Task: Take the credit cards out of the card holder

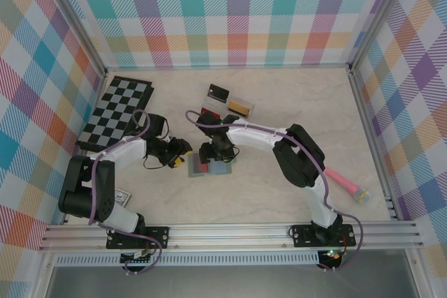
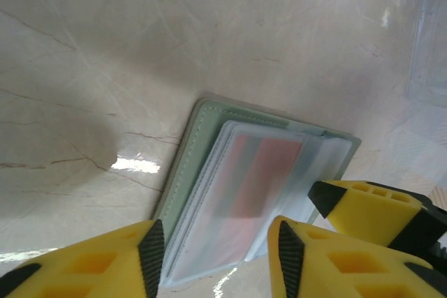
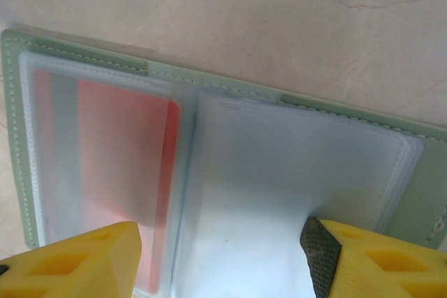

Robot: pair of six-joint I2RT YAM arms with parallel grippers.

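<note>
The card holder [image 1: 211, 168] is lying open and flat on the table [image 1: 279, 193], near the middle of the work area, its clear sleeves facing up. A red card [image 3: 126, 172] is sitting inside the left-hand sleeve; in the left wrist view the same red card [image 2: 262, 179] is showing through the plastic, framed by the holder's [image 2: 187, 165] grey-green stitched edge.

The left gripper [image 1: 180, 161] is reaching in from 9 o'clock of the holder. Its 2 yellow fingers [image 2: 143, 259] are standing wide apart, straddling the near end of the sleeves and gripping nothing.

The right gripper [image 1: 209, 153] is hanging over the holder from 12 o'clock. Its fingers [image 3: 370, 263] are also spread wide, 1 over each half of the open holder [image 3: 279, 193], with nothing clamped between them; whether the tips are touching the plastic, I cannot tell.

At 12 o'clock of the holder, a clear tray [image 1: 225, 100] is carrying a yellow-orange card [image 1: 239, 107]. A checkerboard [image 1: 115, 113] is lying at 10 o'clock.
</note>
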